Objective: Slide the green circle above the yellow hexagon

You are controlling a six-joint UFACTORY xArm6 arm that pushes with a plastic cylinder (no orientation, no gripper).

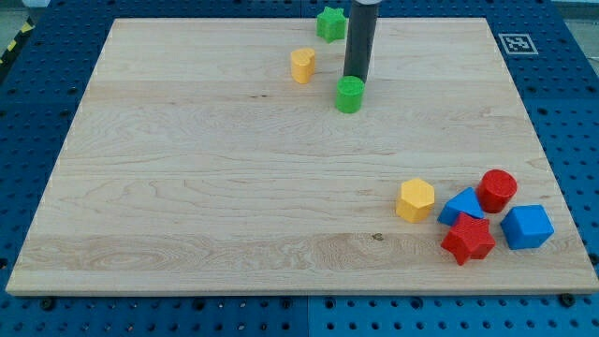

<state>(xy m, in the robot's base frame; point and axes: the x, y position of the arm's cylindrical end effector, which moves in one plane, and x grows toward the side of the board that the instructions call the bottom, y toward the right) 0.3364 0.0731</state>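
Around the green circle (pixel 349 95): my tip (pixel 354 79) touches its top edge; bare wood on its other sides.
Upper obstacles: yellow block (pixel 301 65) to the left, green star (pixel 329 23) above.
Route to the yellow hexagon (pixel 415 200): bare board between.
Beside the hexagon: blue triangular block (pixel 460 206), red star (pixel 467 240), red cylinder (pixel 497 190), blue cube (pixel 527 227) crowd its right.

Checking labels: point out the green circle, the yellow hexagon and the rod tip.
green circle (pixel 349 95), camera view, on its top face.
yellow hexagon (pixel 415 199), camera view, on its top face.
my tip (pixel 354 78), camera view, rod's very end, at the circle's top edge.
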